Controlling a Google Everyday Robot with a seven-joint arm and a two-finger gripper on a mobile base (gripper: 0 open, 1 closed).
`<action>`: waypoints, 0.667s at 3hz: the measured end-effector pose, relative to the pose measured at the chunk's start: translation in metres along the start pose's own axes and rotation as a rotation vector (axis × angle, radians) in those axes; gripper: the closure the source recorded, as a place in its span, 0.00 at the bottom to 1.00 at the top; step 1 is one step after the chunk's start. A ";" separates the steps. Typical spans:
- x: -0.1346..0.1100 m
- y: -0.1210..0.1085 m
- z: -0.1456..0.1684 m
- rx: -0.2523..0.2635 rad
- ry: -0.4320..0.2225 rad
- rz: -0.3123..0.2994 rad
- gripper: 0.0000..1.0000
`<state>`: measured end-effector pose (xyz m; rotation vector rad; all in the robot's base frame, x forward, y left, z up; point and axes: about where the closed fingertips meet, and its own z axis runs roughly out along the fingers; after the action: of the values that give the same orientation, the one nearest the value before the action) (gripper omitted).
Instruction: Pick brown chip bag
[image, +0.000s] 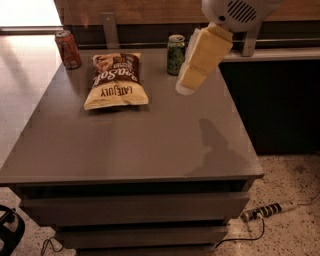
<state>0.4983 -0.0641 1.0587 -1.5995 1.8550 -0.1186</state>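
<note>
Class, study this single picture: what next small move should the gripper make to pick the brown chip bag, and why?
Probably carry the gripper sideways toward the brown chip bag before lowering it. The gripper hangs above the table, beside the green can, and off to one side of the bag, which lies flat and untouched.

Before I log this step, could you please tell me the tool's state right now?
Tool: cannot be told; above the table, apart from the brown chip bag lying there.
</note>
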 end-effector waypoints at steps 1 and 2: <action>0.006 -0.012 0.043 -0.051 -0.012 0.031 0.00; 0.008 -0.024 0.092 -0.094 -0.035 0.052 0.00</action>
<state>0.5672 -0.0451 0.9961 -1.6045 1.8982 0.0206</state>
